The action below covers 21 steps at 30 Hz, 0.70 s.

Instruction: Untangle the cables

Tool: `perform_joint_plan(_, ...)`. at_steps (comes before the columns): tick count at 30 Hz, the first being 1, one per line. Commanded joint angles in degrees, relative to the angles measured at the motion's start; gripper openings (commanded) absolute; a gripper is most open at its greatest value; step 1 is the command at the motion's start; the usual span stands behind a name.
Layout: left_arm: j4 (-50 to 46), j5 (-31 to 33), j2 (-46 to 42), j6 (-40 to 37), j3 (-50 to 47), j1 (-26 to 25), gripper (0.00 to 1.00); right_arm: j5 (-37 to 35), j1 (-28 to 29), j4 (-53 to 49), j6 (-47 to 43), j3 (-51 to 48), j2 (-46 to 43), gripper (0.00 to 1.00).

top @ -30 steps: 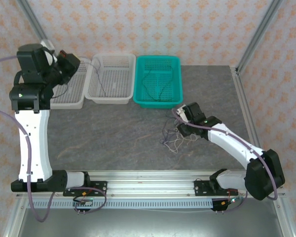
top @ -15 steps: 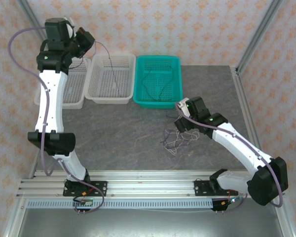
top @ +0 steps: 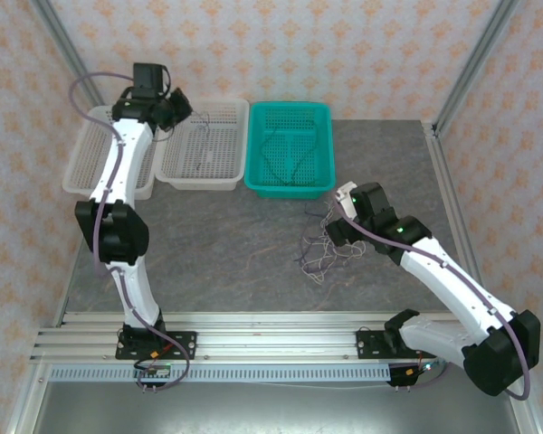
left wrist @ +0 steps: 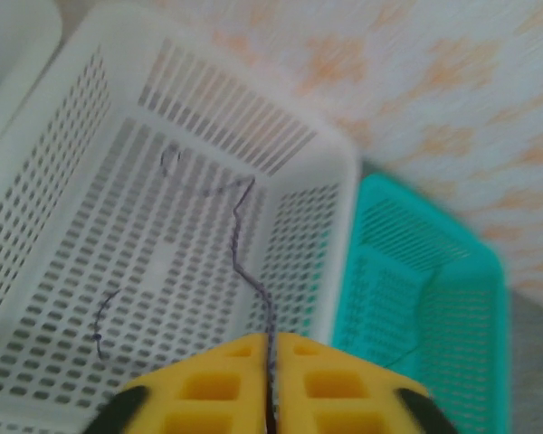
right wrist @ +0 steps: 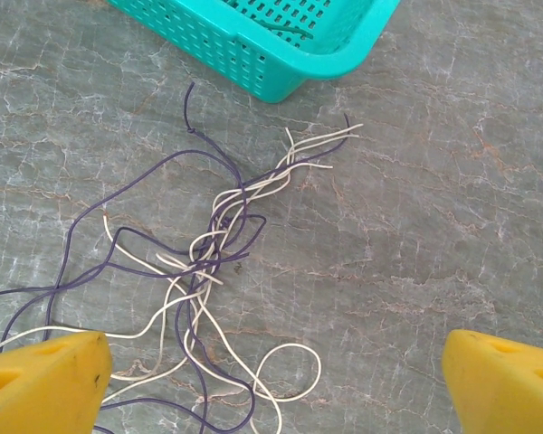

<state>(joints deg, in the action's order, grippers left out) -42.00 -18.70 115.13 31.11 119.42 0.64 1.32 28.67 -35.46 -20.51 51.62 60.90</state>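
The left gripper [left wrist: 270, 402], reached out over the middle white basket [left wrist: 342, 172], has its yellow fingers pressed together on a dark purple-grey cable [left wrist: 234, 244], which hangs from them in kinks down onto the basket's slotted floor. The right gripper [right wrist: 273, 380] hovers with its fingers spread wide above a tangle of purple and whitish cables [right wrist: 213, 249] lying on the grey table [right wrist: 434, 226], near the front corner of the teal basket [right wrist: 281, 63]. A green cable [top: 288, 172] lies inside that teal basket.
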Motion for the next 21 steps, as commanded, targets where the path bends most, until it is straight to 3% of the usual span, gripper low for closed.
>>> perform_joint_plan(1, -0.5, 3.8, 0.9, -2.2, -2.3, -1.3, 0.46, -1.4, -0.1, -2.5, 1.2, 0.1, -0.6, 0.94)
perform_joint_plan(3, -1.2, 6.2, -0.2, -2.5, -2.7, -1.7, 0.66, -1.8, -0.2, -3.0, 1.4, 0.3, -0.9, 0.94)
perform_joint_plan(6, -3.3, 10.4, -3.0, -1.8, -2.2, -1.7, 0.75, -2.1, -0.2, -3.1, 1.4, 0.0, -1.6, 0.94)
perform_joint_plan(11, -4.5, 11.2, -11.6, -0.8, -2.9, -2.0, 0.78, -2.2, -0.2, -2.3, 2.2, -0.3, -1.3, 0.95)
perform_joint_plan(15, -3.3, 6.9, -18.7, 1.3, -6.4, -4.7, 0.76, -0.5, -0.2, 0.2, 4.7, -1.2, -0.3, 0.97)
perform_joint_plan(21, 1.2, 0.2, -27.4, 1.9, -18.9, -15.5, 0.72, 3.7, -0.3, 4.7, 23.7, -1.1, 5.5, 0.96)
